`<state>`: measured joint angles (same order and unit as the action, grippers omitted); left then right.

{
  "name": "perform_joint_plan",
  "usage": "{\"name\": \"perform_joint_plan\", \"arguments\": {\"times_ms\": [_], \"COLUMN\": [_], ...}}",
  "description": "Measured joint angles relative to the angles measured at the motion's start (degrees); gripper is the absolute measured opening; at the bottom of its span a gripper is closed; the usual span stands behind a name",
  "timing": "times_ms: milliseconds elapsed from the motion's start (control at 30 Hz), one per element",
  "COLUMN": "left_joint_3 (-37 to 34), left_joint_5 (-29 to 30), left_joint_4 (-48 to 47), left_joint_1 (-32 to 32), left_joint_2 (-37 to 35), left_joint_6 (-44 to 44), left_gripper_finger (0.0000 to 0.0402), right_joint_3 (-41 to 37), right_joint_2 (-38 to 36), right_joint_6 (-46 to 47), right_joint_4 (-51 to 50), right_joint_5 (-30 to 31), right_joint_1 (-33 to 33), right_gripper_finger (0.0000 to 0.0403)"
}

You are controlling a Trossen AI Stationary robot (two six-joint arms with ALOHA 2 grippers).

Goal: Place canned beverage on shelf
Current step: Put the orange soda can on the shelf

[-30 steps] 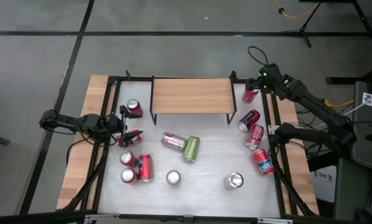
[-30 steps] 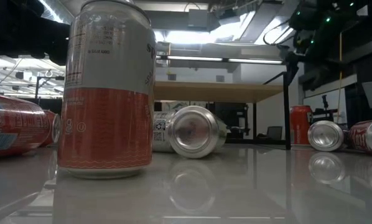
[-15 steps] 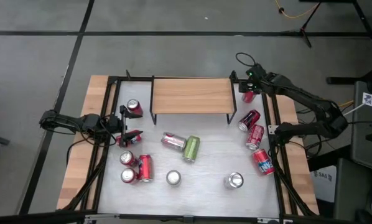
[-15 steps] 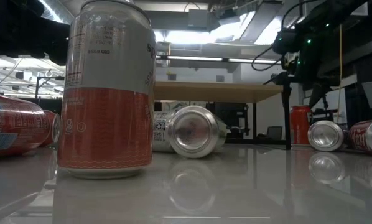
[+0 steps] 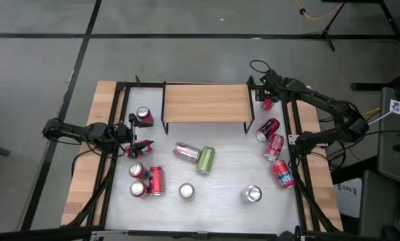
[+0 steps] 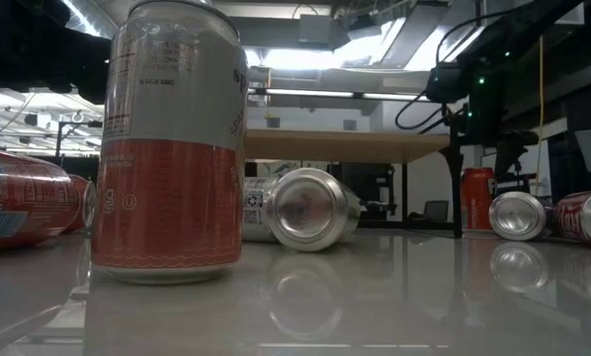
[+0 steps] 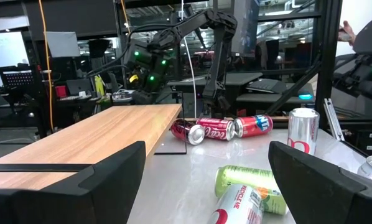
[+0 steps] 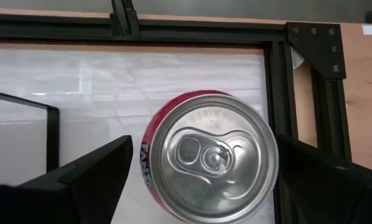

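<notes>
An upright red can [image 8: 211, 155] stands on the white table at its far right corner [image 5: 267, 102], just right of the shelf [image 5: 205, 102], a light-wood plank on thin black legs. My right gripper [image 8: 204, 149] hovers open above this can, pointing steeply down, with one finger to each side of its silver top and touching nothing. In the low view my right gripper [image 6: 473, 94] hangs clear above the red can [image 6: 478, 185]. My left gripper [image 5: 138, 136] waits open at the table's left side [image 7: 204, 168], facing across the table beside the shelf [image 7: 93, 140].
Cans lie scattered: a green one [image 5: 205, 159] and a silver-red one [image 5: 184, 152] at the centre, three red ones [image 5: 274, 146] along the right, and a cluster [image 5: 146, 181] near left. Two cans stand near the front [image 5: 252, 195]. A black frame [image 5: 290, 127] rims the table.
My right gripper has come down and toward the table's left edge, over the upright red can at the far right corner, tipping to point more steeply down. Its fingers have stayed open. The cans have not moved.
</notes>
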<state>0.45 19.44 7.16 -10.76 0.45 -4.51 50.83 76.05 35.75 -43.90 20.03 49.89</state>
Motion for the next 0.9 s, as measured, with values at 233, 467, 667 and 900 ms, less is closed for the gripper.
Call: {"name": "perform_joint_plan", "arguments": {"times_ms": [233, 467, 667, 900], "left_joint_3": [0.0, 0.0, 0.0, 0.0], "left_joint_5": [0.0, 0.0, 0.0, 0.0], "left_joint_4": [0.0, 0.0, 0.0, 0.0], "left_joint_1": [0.0, 0.0, 0.0, 0.0], "left_joint_2": [0.0, 0.0, 0.0, 0.0], "left_joint_6": [-0.1, -0.1, -0.1, -0.1], "left_gripper_finger": [0.0336, 0.0336, 0.0336, 0.0336], "right_joint_3": [0.0, 0.2, 1.5, 10.7], "right_joint_2": [2.0, 2.4, 2.7, 2.8], "right_joint_6": [0.0, 0.0, 0.0, -0.2], "right_joint_4": [-1.9, -1.8, -3.2, -12.6], "right_joint_5": [1.0, 1.4, 0.8, 0.8], "right_joint_1": [0.0, 0.0, 0.0, 0.0], "right_gripper_finger": [0.0338, 0.0277, 0.0284, 0.0279]}}
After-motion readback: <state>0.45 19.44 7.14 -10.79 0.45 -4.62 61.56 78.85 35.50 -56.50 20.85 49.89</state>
